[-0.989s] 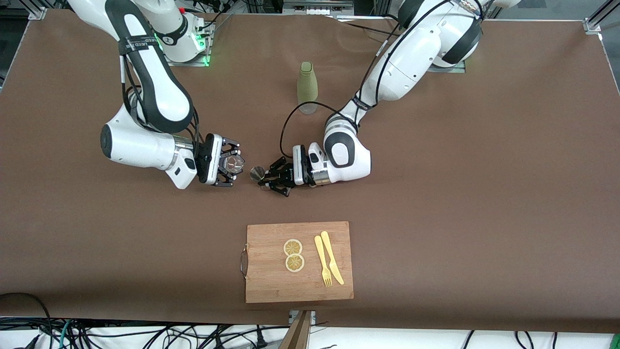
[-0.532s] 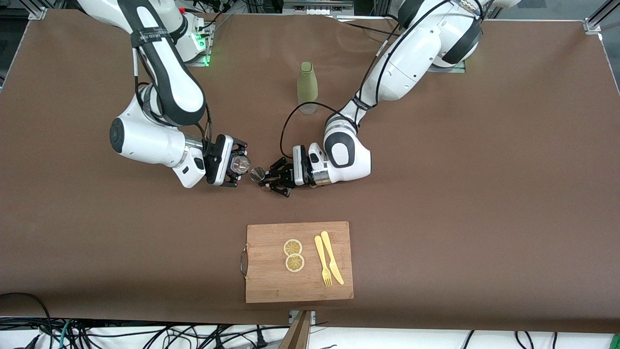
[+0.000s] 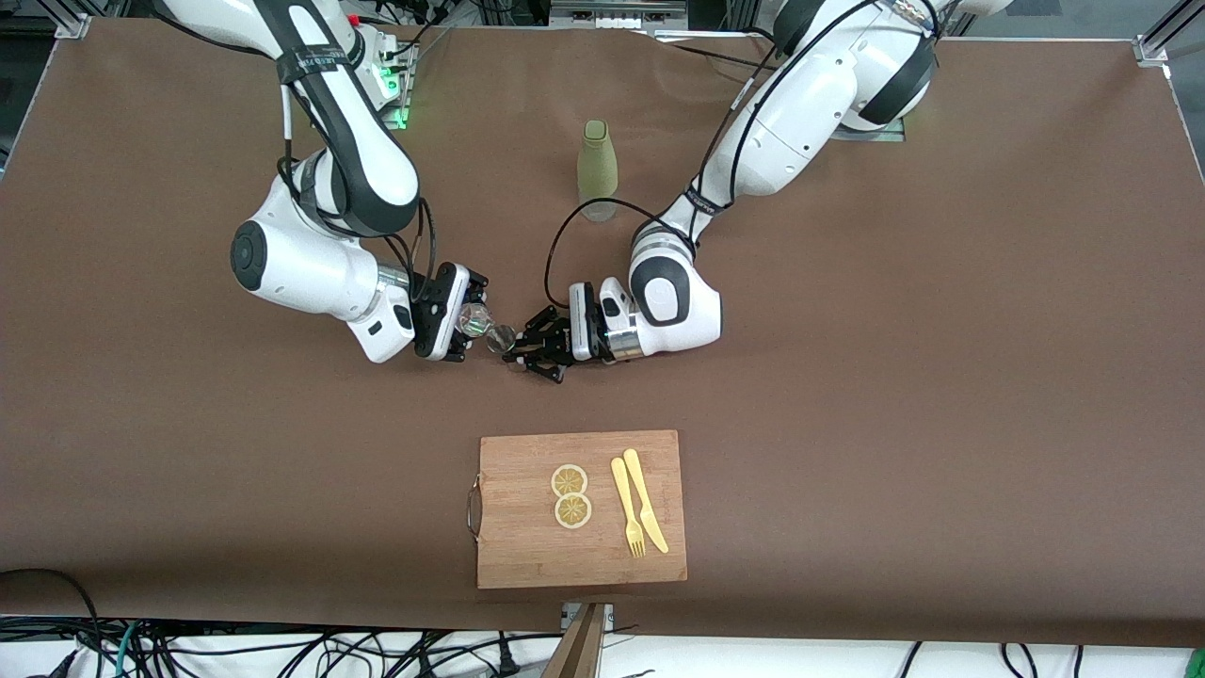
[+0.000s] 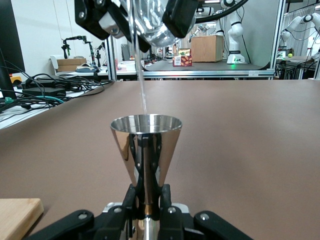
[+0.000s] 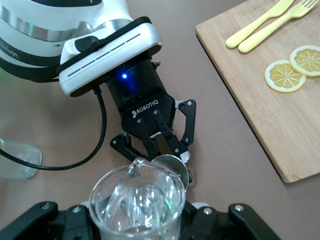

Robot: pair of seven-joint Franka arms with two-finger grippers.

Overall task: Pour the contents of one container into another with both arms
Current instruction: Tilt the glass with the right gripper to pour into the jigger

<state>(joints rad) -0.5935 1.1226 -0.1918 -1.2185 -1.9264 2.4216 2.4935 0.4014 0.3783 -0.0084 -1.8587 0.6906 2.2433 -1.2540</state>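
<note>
The two arms are large, white and jointed with black bands, and their small black grippers meet over the middle of the brown desk [image 3: 894, 377]. The left gripper [image 3: 535, 350] is clamped on the stem of a polished metal cone-shaped cup [image 4: 146, 145], which stands upright with its long axis vertical and its wide mouth up. The right gripper [image 3: 463, 320] is pinching a clear glass beaker [image 5: 137, 202], tipped so that its spout points down toward the metal cup; a thin stream of clear liquid [image 4: 141, 80] falls from it into the cup's mouth. In the front view both vessels are small and partly covered by the grippers, so their shapes are hard to make out there. In the left wrist view the beaker is cut off at the frame's edge. Nearer the front camera lies a wooden cutting board [image 3: 527, 546] with two lemon slices [image 3: 570, 495], a yellow fork [image 3: 627, 507] and a yellow knife [image 3: 645, 499]. A green bottle [image 3: 597, 168] stands between the arms' bases.
</note>
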